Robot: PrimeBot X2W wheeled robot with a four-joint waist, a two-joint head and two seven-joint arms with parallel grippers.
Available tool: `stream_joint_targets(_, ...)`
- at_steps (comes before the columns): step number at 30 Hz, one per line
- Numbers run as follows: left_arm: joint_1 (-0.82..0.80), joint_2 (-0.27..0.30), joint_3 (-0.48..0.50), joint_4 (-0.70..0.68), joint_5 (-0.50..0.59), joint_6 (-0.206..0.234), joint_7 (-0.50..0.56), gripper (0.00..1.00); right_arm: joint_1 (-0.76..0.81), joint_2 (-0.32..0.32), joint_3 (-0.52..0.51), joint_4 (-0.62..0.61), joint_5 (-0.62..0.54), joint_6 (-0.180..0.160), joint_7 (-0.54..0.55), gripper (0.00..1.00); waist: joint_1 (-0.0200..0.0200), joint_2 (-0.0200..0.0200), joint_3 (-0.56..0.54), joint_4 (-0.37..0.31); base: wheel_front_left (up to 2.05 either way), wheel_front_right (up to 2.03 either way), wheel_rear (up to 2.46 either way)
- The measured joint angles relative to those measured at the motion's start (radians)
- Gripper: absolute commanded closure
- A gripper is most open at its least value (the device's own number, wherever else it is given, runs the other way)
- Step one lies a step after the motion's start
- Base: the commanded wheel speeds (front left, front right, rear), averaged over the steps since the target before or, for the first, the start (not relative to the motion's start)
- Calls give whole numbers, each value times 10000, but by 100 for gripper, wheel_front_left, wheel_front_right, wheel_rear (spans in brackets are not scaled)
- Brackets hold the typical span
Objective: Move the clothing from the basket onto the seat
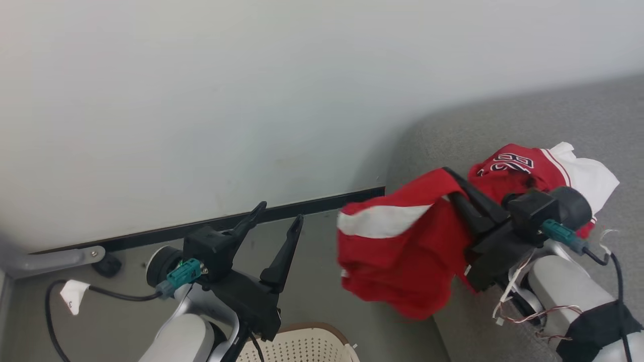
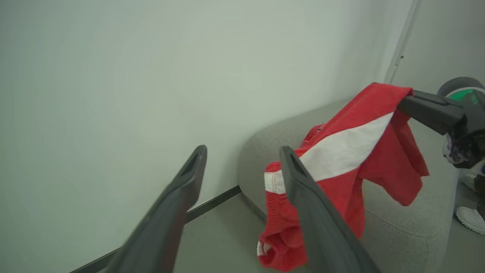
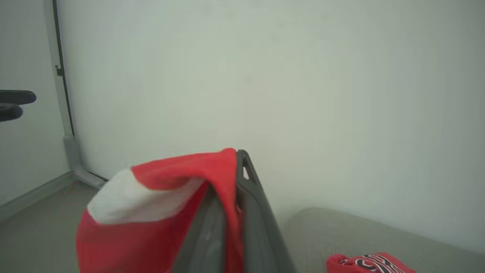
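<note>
Right pincer (image 1: pixel 448 173) pinches limp red garment (image 1: pixel 402 261); broad white stripe across it.

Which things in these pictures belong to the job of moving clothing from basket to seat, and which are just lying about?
Belonging to the job: striped red garment, held in the shut right pincer; numbered red garment, lying on the grey seat; cream basket; open left pincer.
Just lying about: black skirting strip; white cable tag; white shoe.
</note>
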Motion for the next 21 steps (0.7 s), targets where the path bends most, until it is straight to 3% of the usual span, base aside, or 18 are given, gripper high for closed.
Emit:
stream_joint_targets(12,1014,-148,-508,-727,-146,-15,-460,0,785,-1732,-1162,-2322,-230,-917,0,100,0,0,-96,-1081,0,0,0)
stream_joint_targets(21,1367,-253,-947,-1097,-54,-104,-604,0,1383,-2472,-1808,-3833,-368,-1498,-2,100,0,0,-24,-2123,0,0,0)
